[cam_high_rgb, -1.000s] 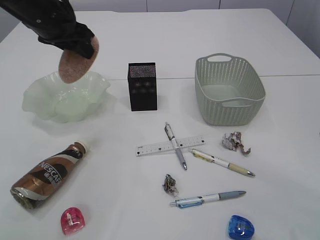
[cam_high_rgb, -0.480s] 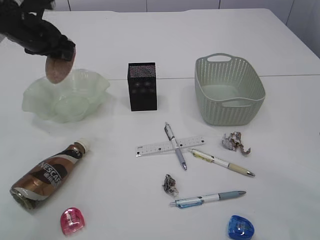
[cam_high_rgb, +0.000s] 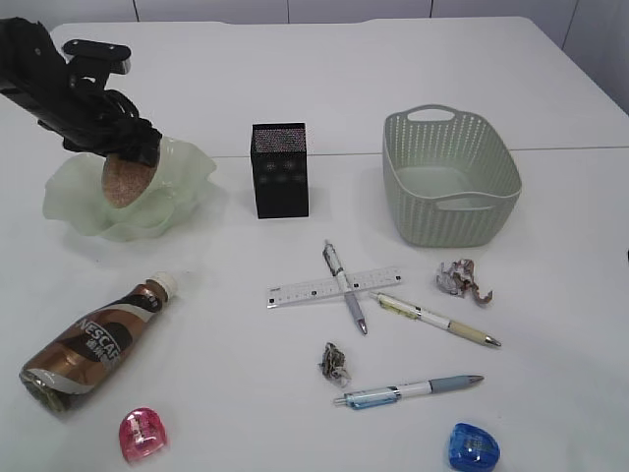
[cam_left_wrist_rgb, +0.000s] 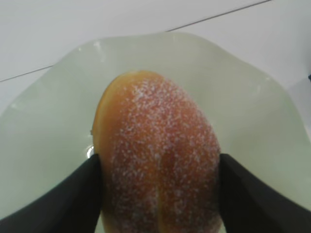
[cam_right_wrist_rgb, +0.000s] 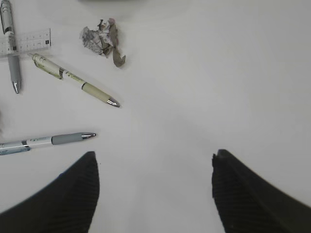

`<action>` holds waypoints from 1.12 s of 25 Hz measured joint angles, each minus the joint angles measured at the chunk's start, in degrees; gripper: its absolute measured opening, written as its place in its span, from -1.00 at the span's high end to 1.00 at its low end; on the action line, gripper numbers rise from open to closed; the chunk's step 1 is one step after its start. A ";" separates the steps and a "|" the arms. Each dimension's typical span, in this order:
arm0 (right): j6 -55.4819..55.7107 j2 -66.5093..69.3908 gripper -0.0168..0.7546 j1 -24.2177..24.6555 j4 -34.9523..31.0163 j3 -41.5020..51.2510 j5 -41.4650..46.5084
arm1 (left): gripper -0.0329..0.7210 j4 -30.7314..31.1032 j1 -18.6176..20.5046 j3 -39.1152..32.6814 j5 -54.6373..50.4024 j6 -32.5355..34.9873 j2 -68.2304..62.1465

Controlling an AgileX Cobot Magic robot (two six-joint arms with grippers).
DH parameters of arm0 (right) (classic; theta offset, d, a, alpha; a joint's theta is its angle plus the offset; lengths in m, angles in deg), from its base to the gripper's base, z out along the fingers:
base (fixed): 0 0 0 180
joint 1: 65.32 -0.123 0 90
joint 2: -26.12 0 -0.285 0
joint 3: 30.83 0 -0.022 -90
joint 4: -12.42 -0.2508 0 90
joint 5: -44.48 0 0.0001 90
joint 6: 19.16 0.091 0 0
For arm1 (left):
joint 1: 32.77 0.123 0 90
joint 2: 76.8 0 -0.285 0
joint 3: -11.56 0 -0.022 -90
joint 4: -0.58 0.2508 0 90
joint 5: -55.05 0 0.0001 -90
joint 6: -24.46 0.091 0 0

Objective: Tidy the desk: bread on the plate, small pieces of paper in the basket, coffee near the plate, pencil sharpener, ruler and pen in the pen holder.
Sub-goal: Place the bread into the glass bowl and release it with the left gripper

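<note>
Half the bread [cam_left_wrist_rgb: 158,155] gripper-hidden

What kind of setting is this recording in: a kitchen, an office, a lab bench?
Most likely a staged tabletop in a lab or office: a bare white table with a mix of desk and snack items, such as a black pen holder, a ruler and a coffee bottle.
</note>
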 joint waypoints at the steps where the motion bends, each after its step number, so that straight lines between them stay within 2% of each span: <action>1: 0.00 0.04 -0.42 0.00 0.13 0.00 -0.23 | -0.45 0.00 0.00 0.00 -0.26 0.00 0.00; 8: -0.03 0.04 -0.42 0.00 0.45 0.00 -0.57 | -0.60 -0.87 0.00 0.00 -2.95 0.00 0.00; 12: -0.03 0.04 -0.42 0.00 0.45 0.00 -0.45 | -0.77 -1.35 0.00 0.00 -3.91 0.00 0.00; 16: -0.03 0.04 -0.42 0.00 0.57 0.00 0.46 | -0.81 -1.12 0.00 0.00 -3.94 0.00 1.25; 21: -0.13 0.04 -0.42 0.00 0.19 -0.04 0.46 | -0.80 -1.04 0.00 0.00 -8.35 0.00 5.83; 25: -0.13 0.04 -0.42 0.00 -0.32 -0.64 -0.41 | -0.61 -0.74 0.00 0.09 -17.96 0.00 10.50; 28: -0.13 0.04 -0.42 0.00 -3.06 -0.62 -1.09 | -0.53 0.30 0.00 0.09 -26.82 0.00 13.57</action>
